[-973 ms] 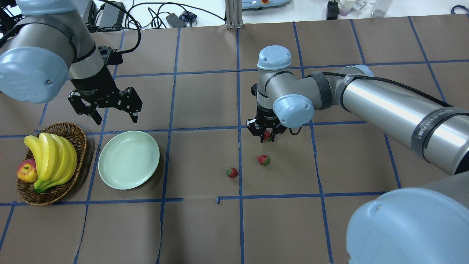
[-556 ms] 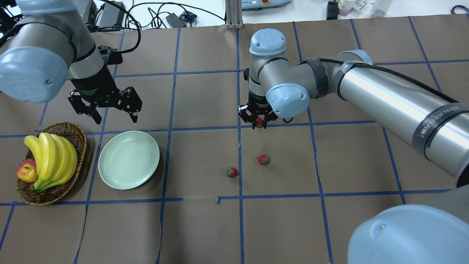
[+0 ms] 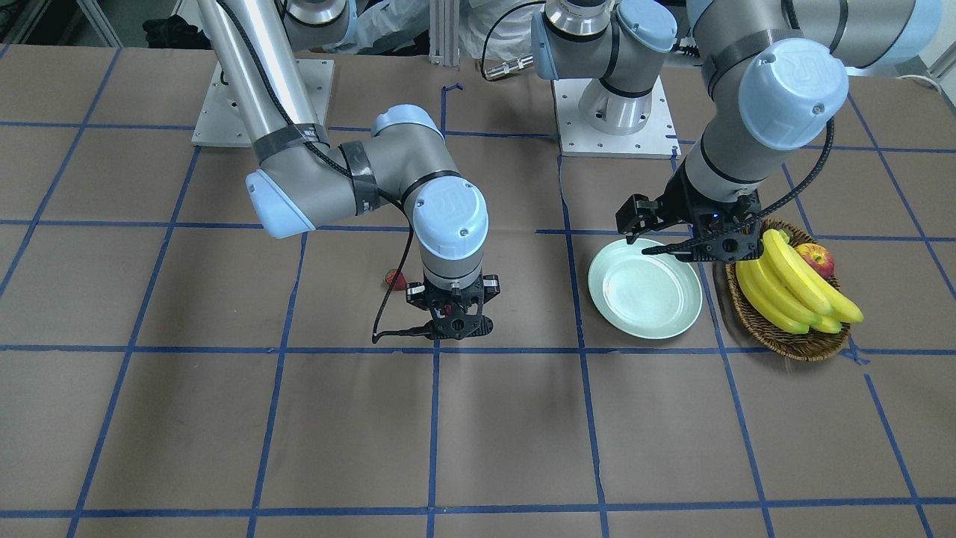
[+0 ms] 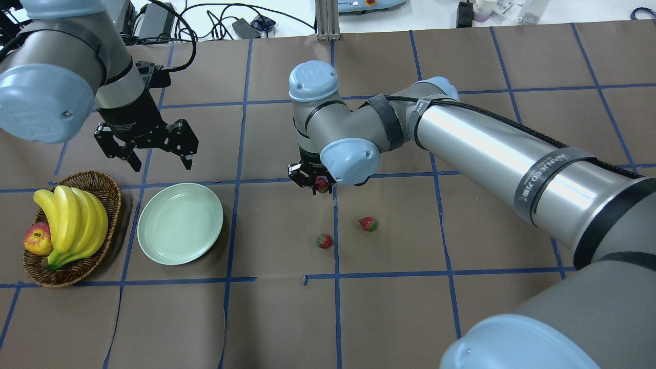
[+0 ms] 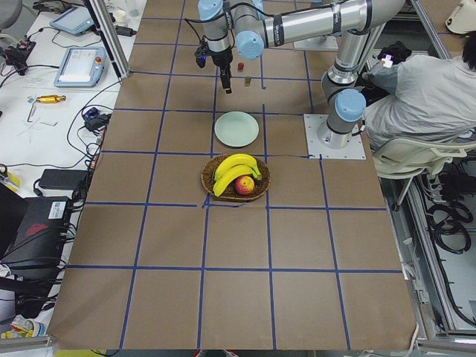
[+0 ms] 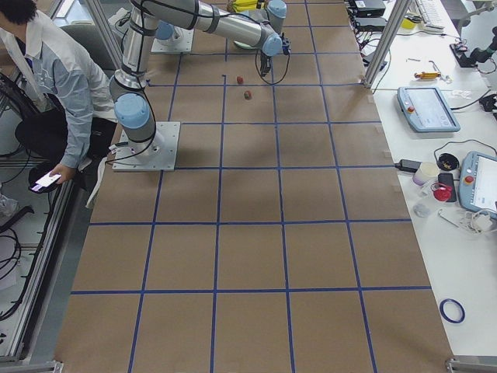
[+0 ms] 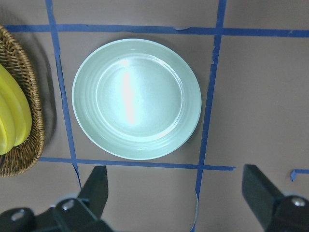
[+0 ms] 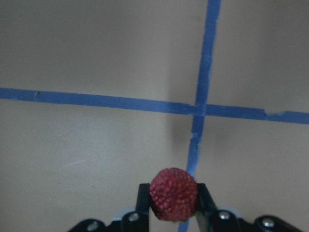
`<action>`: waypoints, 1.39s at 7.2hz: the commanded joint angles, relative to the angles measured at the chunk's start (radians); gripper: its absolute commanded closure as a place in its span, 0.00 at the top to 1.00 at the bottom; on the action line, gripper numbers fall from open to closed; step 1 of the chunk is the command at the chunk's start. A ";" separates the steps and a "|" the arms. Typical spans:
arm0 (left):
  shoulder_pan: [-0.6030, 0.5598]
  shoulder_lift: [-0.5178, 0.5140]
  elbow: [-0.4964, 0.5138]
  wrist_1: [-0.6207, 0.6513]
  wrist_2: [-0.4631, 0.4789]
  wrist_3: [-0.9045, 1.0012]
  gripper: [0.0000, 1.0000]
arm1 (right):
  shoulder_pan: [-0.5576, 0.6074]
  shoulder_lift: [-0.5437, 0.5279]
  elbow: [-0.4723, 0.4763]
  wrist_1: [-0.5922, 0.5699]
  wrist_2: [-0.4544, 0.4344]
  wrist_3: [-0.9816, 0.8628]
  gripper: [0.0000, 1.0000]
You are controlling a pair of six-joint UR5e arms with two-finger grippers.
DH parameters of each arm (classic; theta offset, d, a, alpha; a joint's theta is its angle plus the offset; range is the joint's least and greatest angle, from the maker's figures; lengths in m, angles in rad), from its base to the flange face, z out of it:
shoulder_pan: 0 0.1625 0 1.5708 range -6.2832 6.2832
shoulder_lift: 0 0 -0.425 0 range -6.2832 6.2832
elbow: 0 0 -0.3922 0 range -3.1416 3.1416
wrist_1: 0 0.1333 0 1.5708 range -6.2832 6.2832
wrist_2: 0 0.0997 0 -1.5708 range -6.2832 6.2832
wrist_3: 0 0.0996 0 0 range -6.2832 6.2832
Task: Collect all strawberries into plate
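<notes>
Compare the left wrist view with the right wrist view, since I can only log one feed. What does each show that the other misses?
Only the left wrist view shows the plate, empty, the basket with bananas beside it, and the left gripper open wide. Only the right wrist view shows a strawberry clamped in the right gripper, off the surface. Both show the brown table and its blue tape lines.

This is a robot lab. Big grey robot arms (image 4: 487,148) are bolted to metal plates (image 3: 657,142) on a worktop (image 4: 287,318) covered in brown paper with blue tape lines (image 4: 336,307). White desks (image 6: 466,256) beside it hold control screens (image 6: 425,109), and cables (image 5: 450,219) lie around.
</notes>
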 commanded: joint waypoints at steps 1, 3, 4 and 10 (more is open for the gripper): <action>-0.001 -0.001 -0.002 0.001 -0.001 0.000 1.00 | 0.018 0.038 -0.004 -0.025 0.036 0.005 0.00; -0.003 -0.001 -0.002 0.001 -0.003 -0.011 1.00 | 0.021 0.038 -0.004 -0.024 0.056 -0.002 0.99; -0.003 -0.003 -0.002 0.001 -0.003 -0.028 1.00 | 0.021 0.035 -0.004 -0.024 0.068 0.007 1.00; -0.038 -0.005 0.000 0.002 0.002 -0.032 1.00 | -0.064 -0.131 0.022 0.261 -0.022 -0.192 1.00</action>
